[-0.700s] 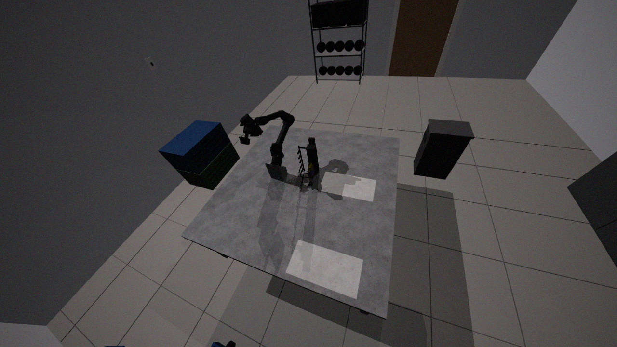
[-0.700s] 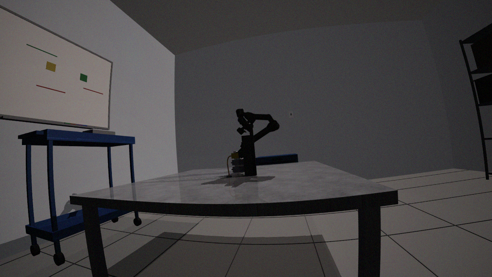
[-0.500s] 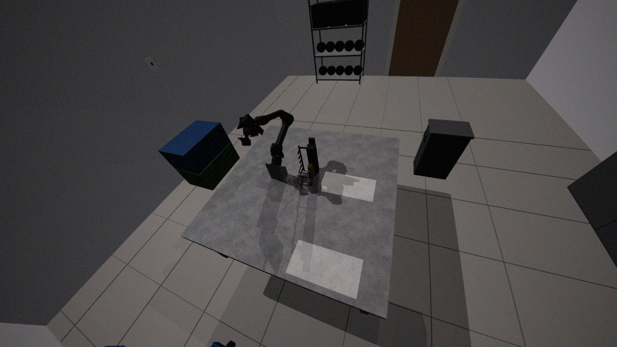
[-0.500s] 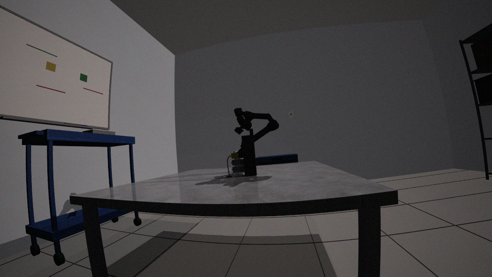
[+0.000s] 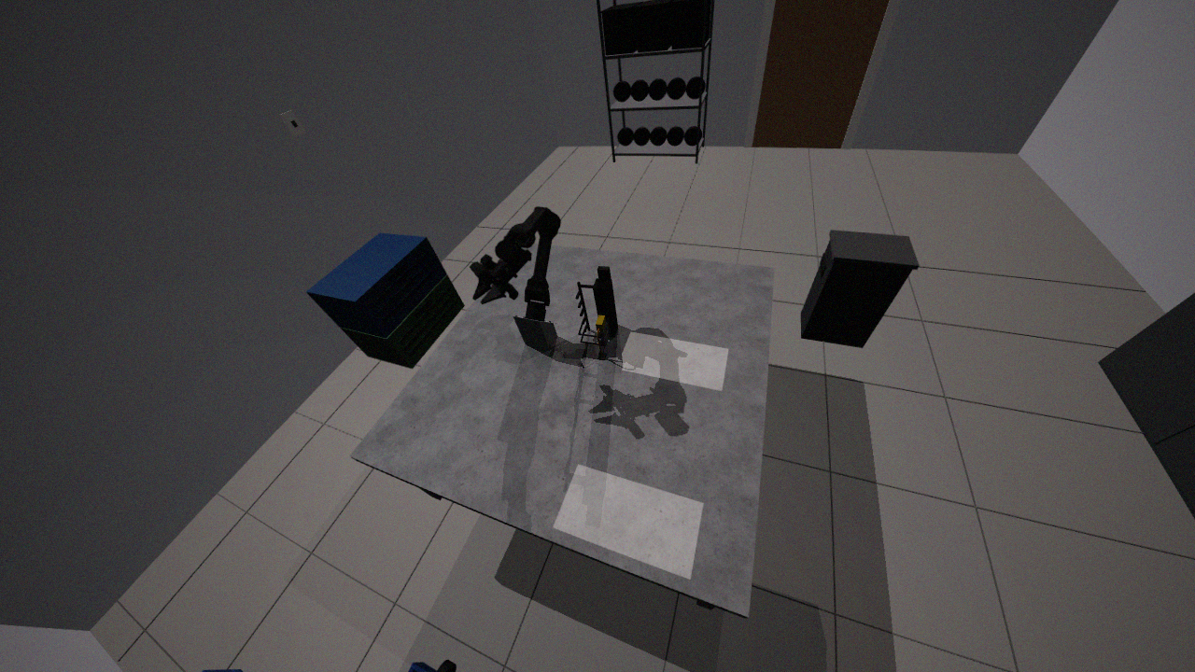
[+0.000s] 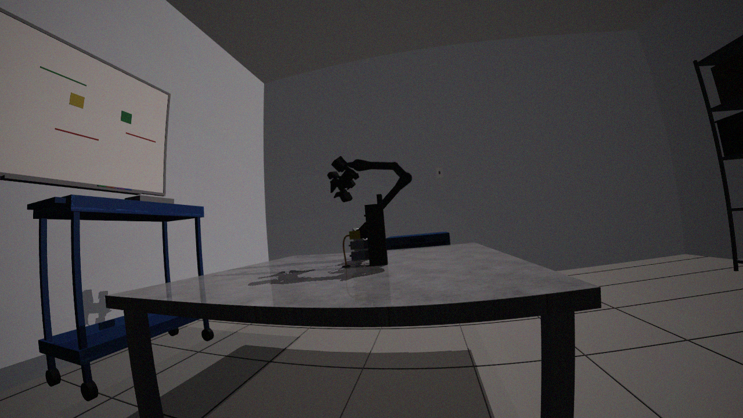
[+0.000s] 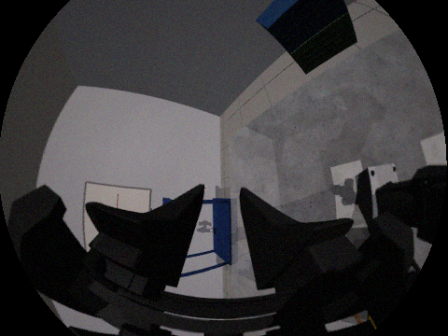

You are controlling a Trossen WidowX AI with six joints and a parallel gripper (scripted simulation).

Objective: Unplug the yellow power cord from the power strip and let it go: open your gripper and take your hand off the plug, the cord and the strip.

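From above, the gripper hangs at the table's far-left edge, well apart from the yellow plug seated in the upright power strip; side-on it rides high above them; the wrist view shows the fingers partly closed on nothing.

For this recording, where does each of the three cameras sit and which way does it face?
Top: high above, looking down on the grey marbled table; whole black arm shows.
Exterior: low, just above tabletop height, looking across the table at the arm and the upright black power strip with its yellow plug.
Wrist: behind the two black fingers, facing the wall; nothing between them.
Top and wrist share the blue-topped box.
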